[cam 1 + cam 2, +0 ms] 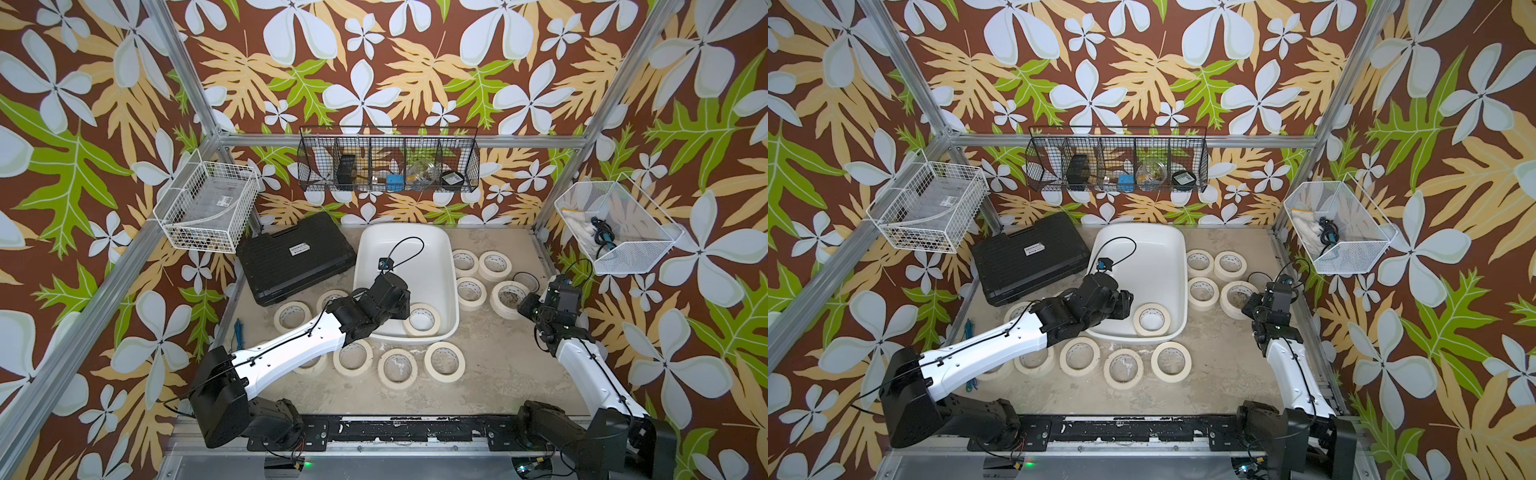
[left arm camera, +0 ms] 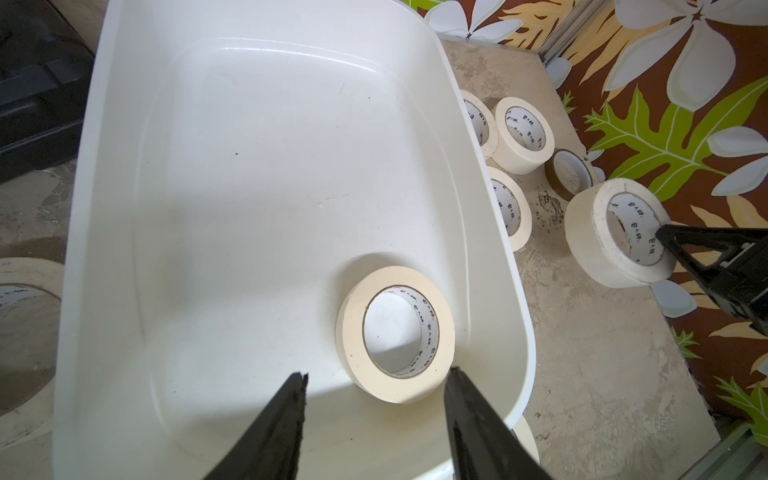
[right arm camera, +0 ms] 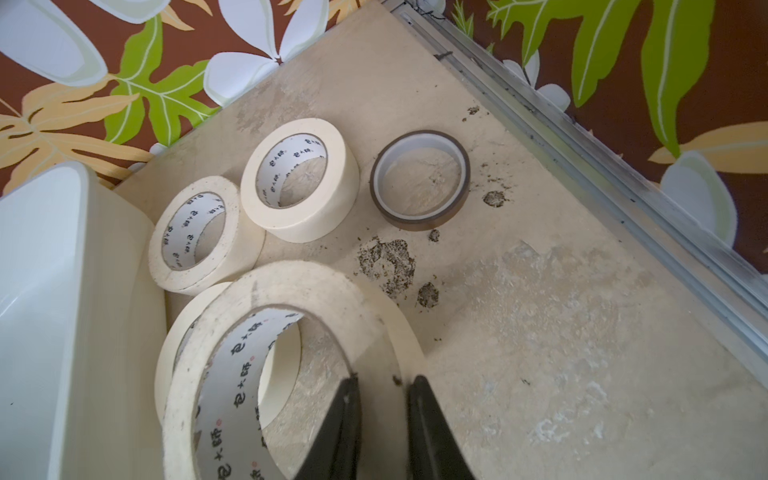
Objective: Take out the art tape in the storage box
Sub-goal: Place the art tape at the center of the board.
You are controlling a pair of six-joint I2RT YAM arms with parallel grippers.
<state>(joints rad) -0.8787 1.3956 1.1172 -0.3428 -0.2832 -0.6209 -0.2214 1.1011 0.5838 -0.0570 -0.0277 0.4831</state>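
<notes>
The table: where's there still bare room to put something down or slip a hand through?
Barest is the tabletop between the front row of rolls and the right arm, plus the far corner behind the rolls right of the storage box. Crowded: those right-side rolls, one clamped in the right fingers, and the box's front edge.

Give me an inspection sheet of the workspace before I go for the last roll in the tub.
Surface: beige table, worn, dark flaked patches.
Job's things: one art tape roll flat in the storage box, near corner; the other rolls lie on the table around it.
Clutter: black case; thin brown ring; small blue item.
Grippers: left gripper open, just short of the boxed roll; right gripper shut on the wall of a tilted roll, outside the box.
Cables: wrist-camera cable loops over the box.
Surroundings: three wire baskets on the frame; floral walls.
</notes>
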